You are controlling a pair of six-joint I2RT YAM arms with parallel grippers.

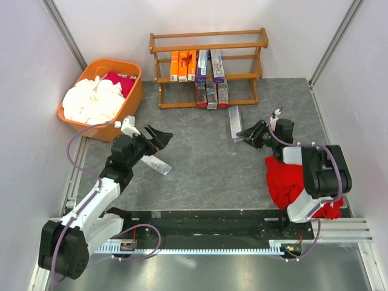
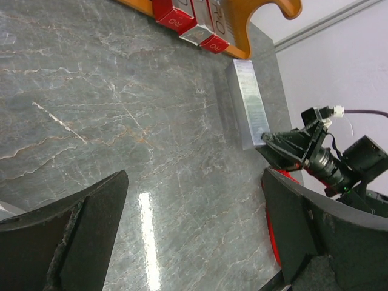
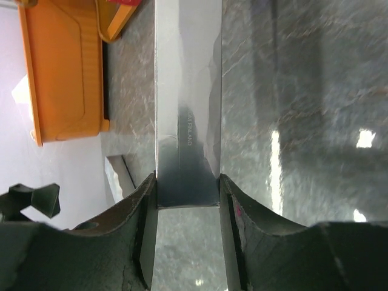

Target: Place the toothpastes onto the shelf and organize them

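Risk: the right gripper (image 3: 188,189) was clamped on only the very end of a silver carton (image 3: 188,91), so the long box could pivot or slip while lifted and strike the shelf (image 1: 209,33). The carton was held off the table at the shelf's five o'clock. The right arm (image 1: 315,170) reached low toward eleven o'clock; the left gripper (image 1: 154,138) stood wide apart, empty.

The silver carton (image 3: 187,91) runs off the right wrist view's top; the right arm (image 1: 324,170) partly hides the red cloth (image 1: 282,180).
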